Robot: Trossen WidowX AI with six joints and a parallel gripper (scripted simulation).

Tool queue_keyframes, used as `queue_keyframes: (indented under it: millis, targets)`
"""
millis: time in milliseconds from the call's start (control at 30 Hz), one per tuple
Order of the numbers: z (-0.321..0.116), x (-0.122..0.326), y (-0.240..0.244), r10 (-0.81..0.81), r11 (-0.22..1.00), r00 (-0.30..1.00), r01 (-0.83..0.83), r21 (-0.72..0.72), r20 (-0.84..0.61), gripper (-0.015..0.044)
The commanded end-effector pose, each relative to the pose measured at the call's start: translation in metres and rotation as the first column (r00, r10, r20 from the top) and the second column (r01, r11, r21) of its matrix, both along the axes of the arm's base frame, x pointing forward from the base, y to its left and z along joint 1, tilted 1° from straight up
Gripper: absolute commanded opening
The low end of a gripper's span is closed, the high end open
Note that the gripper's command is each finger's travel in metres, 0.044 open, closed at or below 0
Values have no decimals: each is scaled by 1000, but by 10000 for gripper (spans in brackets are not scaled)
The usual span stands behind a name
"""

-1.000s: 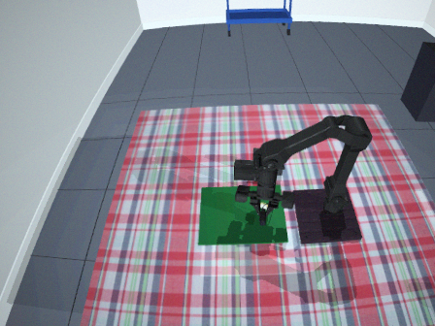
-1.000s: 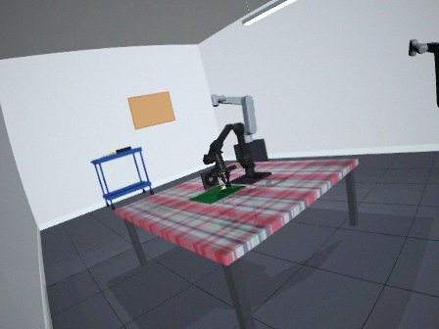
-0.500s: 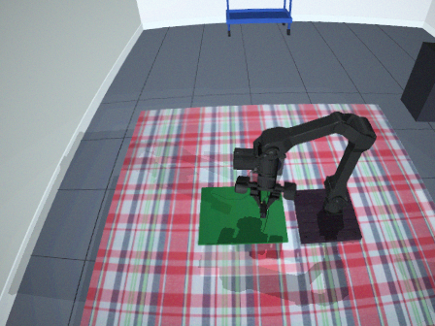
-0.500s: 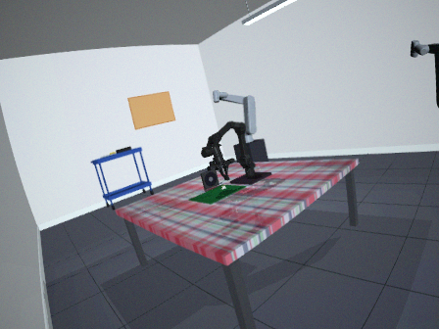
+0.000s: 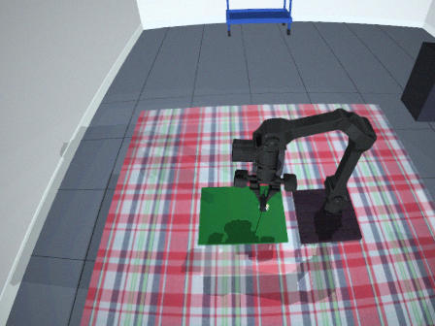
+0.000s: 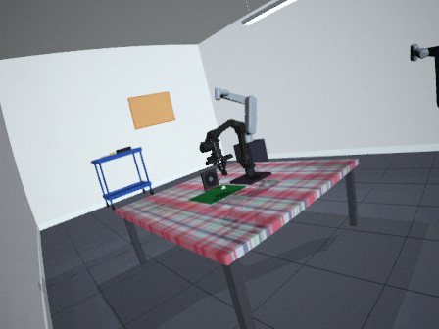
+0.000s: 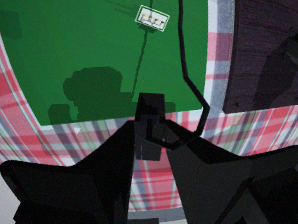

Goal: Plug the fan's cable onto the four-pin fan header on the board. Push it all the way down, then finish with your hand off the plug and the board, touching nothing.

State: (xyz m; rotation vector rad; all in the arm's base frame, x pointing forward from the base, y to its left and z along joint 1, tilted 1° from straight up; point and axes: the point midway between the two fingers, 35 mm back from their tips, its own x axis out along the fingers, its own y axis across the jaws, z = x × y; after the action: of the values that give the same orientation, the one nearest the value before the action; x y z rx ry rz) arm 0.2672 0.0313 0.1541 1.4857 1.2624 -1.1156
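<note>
The black plug [image 7: 151,103] sits between the fingertips of my gripper [image 7: 148,125] [image 5: 263,201] [image 6: 223,171], which is shut on it. The black cable [image 7: 183,55] loops out from the plug to the right and runs up the wrist view. The white four-pin header [image 7: 152,18] [image 6: 223,187] stands on the green board [image 7: 30,65] [image 5: 218,213] [image 6: 206,198], with its pins showing. The plug is above the board and apart from the header. The square dark fan [image 6: 210,179] stands upright behind the board; the arm hides most of it in the top view.
The arm's dark base plate [image 5: 306,228] [image 6: 265,175] [image 7: 235,75] lies right of the board. A plaid cloth [image 5: 160,194] [image 6: 186,230] covers the table. The blue cart [image 5: 257,18] [image 6: 122,188] stands away from the table.
</note>
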Motion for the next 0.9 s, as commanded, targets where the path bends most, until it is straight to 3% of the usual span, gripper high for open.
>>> queue_keyframes:
  millis: [0, 567, 867]
  targets:
    - [1, 11, -5, 111, 993, 994, -111, -46, 6, 0]
    - [3, 60, -25, 595, 777, 803, -587, -227, -43, 0]
    - [1, 64, -27, 629, 744, 775, -622, -245, -60, 0]
